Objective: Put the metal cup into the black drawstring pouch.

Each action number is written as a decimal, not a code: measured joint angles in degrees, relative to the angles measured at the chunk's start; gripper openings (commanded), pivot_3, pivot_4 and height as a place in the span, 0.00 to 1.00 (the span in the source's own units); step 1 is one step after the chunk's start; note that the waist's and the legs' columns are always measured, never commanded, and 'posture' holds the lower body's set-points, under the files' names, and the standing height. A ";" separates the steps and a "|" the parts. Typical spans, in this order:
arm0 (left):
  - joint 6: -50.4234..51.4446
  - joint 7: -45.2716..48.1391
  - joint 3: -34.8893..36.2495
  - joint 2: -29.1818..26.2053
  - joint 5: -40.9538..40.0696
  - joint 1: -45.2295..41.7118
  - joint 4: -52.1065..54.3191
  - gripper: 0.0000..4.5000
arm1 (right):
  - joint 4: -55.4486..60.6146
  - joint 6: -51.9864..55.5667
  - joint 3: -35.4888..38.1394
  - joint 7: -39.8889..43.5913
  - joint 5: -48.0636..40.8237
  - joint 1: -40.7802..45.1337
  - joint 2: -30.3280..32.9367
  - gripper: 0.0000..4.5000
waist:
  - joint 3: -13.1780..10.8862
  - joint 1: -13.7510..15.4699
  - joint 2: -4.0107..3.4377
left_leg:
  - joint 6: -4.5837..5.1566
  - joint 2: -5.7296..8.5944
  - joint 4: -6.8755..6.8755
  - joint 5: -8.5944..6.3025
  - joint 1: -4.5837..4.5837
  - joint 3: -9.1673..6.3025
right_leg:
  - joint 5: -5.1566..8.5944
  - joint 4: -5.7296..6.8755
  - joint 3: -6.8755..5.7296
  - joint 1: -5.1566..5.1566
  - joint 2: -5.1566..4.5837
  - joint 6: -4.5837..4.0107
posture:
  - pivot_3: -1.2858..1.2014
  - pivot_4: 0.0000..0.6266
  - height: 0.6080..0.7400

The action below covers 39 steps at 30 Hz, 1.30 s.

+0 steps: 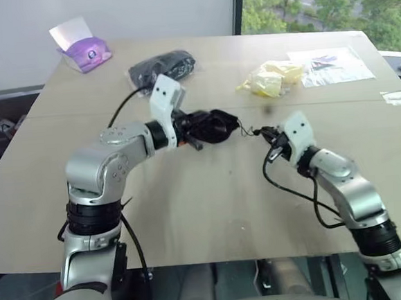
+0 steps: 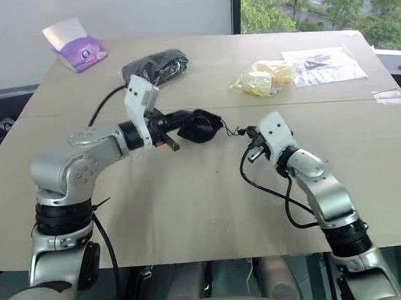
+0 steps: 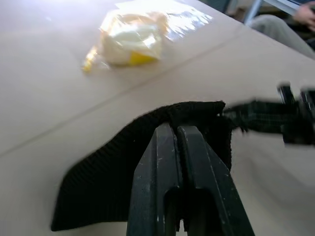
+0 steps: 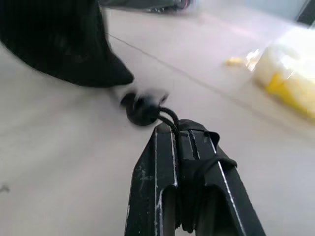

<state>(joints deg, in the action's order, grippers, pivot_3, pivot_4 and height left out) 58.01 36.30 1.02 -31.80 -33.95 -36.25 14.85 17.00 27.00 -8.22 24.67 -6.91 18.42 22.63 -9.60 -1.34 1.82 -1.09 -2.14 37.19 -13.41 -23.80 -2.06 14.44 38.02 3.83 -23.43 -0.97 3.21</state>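
The black drawstring pouch (image 1: pixel 216 126) hangs just above the middle of the table, stretched between both arms. My left gripper (image 1: pixel 197 131) is shut on the pouch's fabric rim; in the left wrist view the fingers (image 3: pixel 170 162) pinch the black cloth (image 3: pixel 108 182). The thin drawstring (image 1: pixel 248 131) runs from the pouch's right end to my right gripper (image 1: pixel 269 136). In the right wrist view that gripper (image 4: pixel 176 129) is shut on the cord, whose round toggle (image 4: pixel 142 109) sits just past the fingertips. The metal cup is hidden.
At the table's back left stands a purple tissue box (image 1: pixel 85 51). A black bundle in clear plastic (image 1: pixel 161 67) lies behind the left arm. A yellow item in plastic (image 1: pixel 270 78) and a clear bag with papers (image 1: pixel 329 67) lie at the back right. A person sits beyond the table (image 3: pixel 290 24).
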 measured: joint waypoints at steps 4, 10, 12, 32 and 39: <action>-4.80 5.20 -3.84 -1.89 1.55 0.88 0.48 0.51 | 8.63 4.69 3.71 2.76 -0.17 2.76 8.18 0.00 | -0.03 0.47 -0.01 | 0.01 0.00 0.03 0.00 0.00 -0.01 | 0.00 -0.03 -0.01 0.03 0.00 0.00 | 0.52 0.24 1.00; -14.35 8.70 -10.58 2.86 6.20 -5.38 -2.41 0.51 | 16.29 11.69 5.80 5.76 -1.54 6.25 14.35 0.00 | -0.03 0.75 -0.01 | 0.02 0.03 0.14 0.00 -0.05 0.01 | 0.01 -0.07 0.00 0.06 -0.01 0.01 | 0.52 0.24 1.00; -15.96 8.85 -11.24 5.73 7.17 -7.79 -5.33 0.51 | 17.12 12.80 6.00 6.29 -1.61 6.84 15.40 0.00 | -0.03 0.62 -0.01 | 0.02 0.03 0.14 0.00 -0.04 0.02 | 0.00 -0.05 0.01 0.06 0.00 0.01 | 0.52 0.24 1.00; -19.73 12.70 -12.93 17.23 9.59 -13.46 -15.55 0.51 | 20.74 17.32 5.66 6.12 -2.36 9.53 16.09 0.00 | -0.04 0.51 -0.04 | 0.03 0.01 0.13 -0.01 -0.03 0.00 | 0.01 -0.04 0.02 0.05 0.03 0.01 | 0.52 0.24 1.00; -18.76 12.45 -12.85 18.97 9.54 -13.56 -16.64 0.04 | 21.49 18.05 4.67 5.57 -2.32 10.02 15.94 0.00 | -0.04 0.50 -0.04 | 0.02 0.01 0.12 -0.01 -0.03 -0.01 | 0.01 -0.04 0.02 0.05 0.03 0.01 | 0.52 0.24 1.00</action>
<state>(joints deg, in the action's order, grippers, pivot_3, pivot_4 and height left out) 39.25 48.75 -11.82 -12.83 -24.41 -49.81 -1.79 38.49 45.05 -3.55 30.24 -9.23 28.45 38.57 -9.64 -0.84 1.78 -1.06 -2.13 37.32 -13.41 -23.83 -2.07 14.45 37.99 3.85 -23.38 -0.94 3.22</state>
